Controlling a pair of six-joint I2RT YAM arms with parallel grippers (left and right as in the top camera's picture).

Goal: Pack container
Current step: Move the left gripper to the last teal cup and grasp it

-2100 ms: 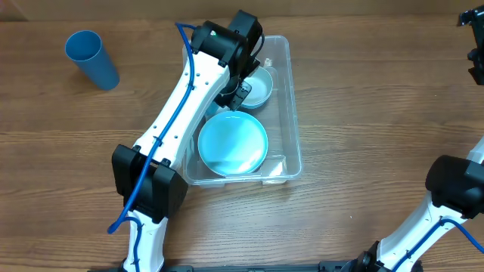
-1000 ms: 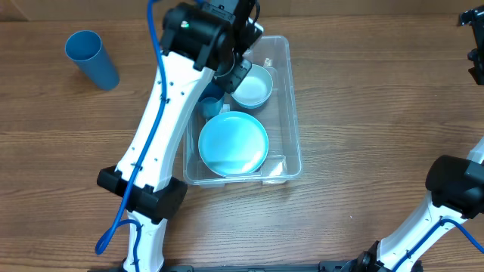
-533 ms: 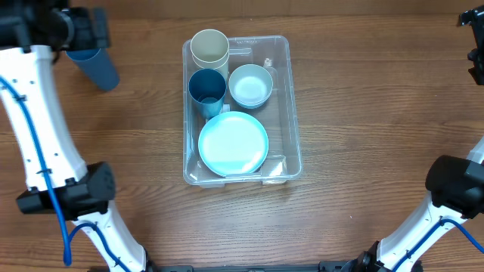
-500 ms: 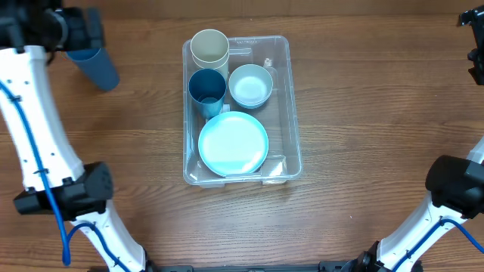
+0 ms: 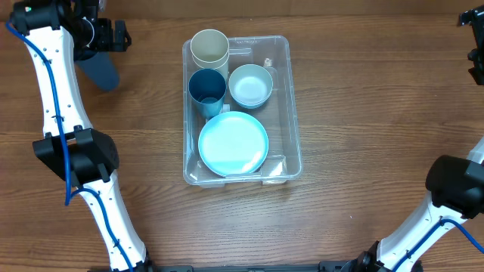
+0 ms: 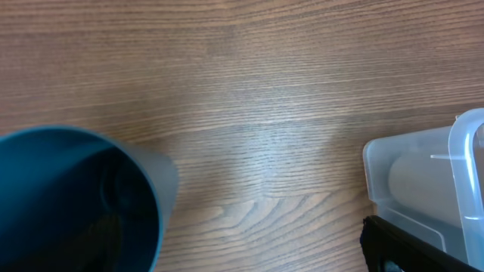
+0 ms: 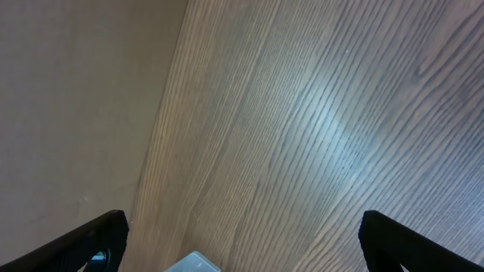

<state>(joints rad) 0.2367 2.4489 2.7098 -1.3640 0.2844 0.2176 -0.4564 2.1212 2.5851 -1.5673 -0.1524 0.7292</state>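
Note:
The clear container [image 5: 283,72] stands mid-table, and its corner shows in the left wrist view [image 6: 423,170]. Inside it are a cream cup [image 5: 209,47], a dark blue cup [image 5: 206,85], a pale bowl [image 5: 250,85] and a light blue plate [image 5: 233,143]. A loose blue cup [image 5: 103,73] stands at the far left, its mouth filling the lower left of the left wrist view [image 6: 76,204]. My left gripper [image 5: 100,35] hovers over it, open and empty. Both fingers show, one over the cup's mouth. My right gripper [image 7: 249,245] is open and empty.
Bare wood surrounds the container. My left arm [image 5: 57,98] runs up the table's left side. The right arm's base [image 5: 454,189] is at the lower right, with its gripper [image 5: 474,45] at the far right edge. A clear corner [image 7: 193,263] shows low in the right wrist view.
My left arm has swung out of the container to the far left, above the loose blue cup, and its gripper has opened. The right arm has not moved.

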